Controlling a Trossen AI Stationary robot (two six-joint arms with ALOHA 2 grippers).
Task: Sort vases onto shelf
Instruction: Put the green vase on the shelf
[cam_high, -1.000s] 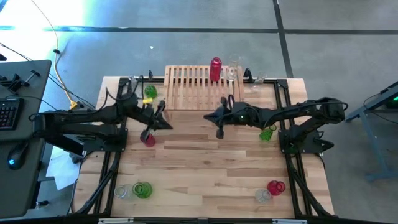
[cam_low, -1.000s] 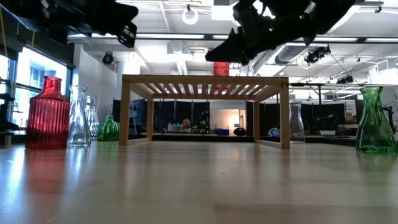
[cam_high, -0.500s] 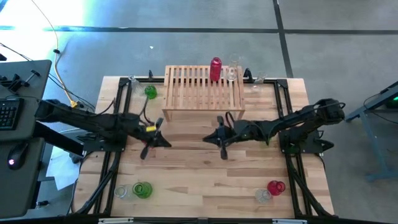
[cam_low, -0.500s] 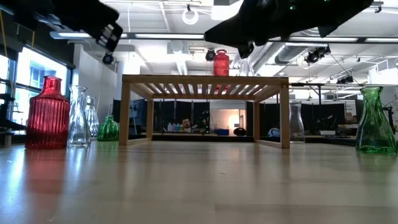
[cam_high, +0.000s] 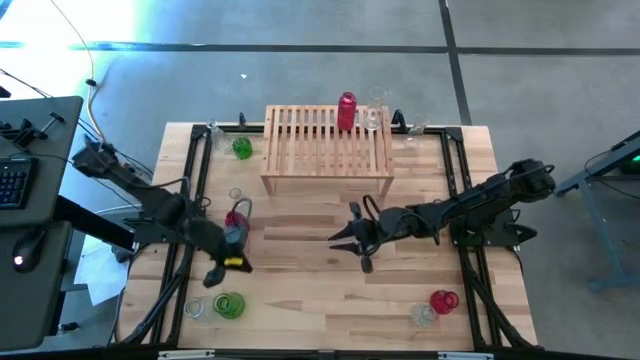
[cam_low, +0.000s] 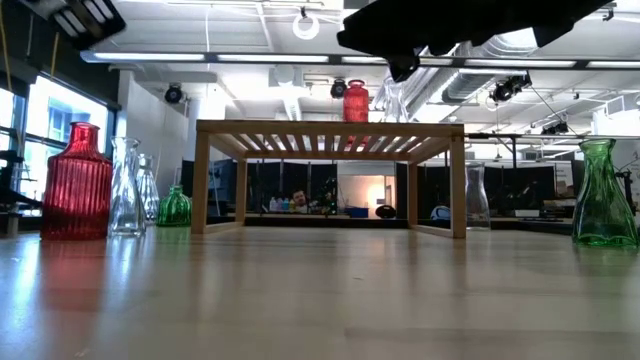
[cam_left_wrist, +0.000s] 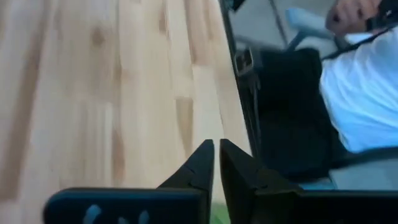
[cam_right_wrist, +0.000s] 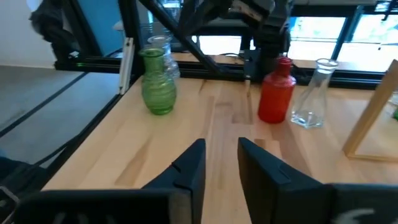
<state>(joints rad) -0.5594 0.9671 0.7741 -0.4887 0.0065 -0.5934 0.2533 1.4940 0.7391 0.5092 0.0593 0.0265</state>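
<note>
Two arms over the plank table, with the shelf (cam_high: 328, 165) at the far edge. It already carries a red vase (cam_high: 347, 110) and a clear vase (cam_high: 372, 119).

My left gripper (cam_left_wrist: 216, 144) has its fingers drawn almost together and nothing is between them. It hangs over my left side of the table, between a second red vase (cam_high: 237, 221) and a green vase (cam_high: 229, 305) that stands in the corner farthest from the shelf. Both vases are upright, with the long axis vertical and the neck on top. I judge the green one the nearer of the two, just beside this gripper.

My right gripper (cam_right_wrist: 221, 144) is parted and empty near the table's middle. It points across the table toward those same two vases but is well apart from them. A third red vase (cam_high: 443, 300) stands behind it, on my right.

The coming move turns on this. The left arm is the closer one, and the shelf lies on the opposite side from the green vase, so a lift must carry it back across the table.
</note>
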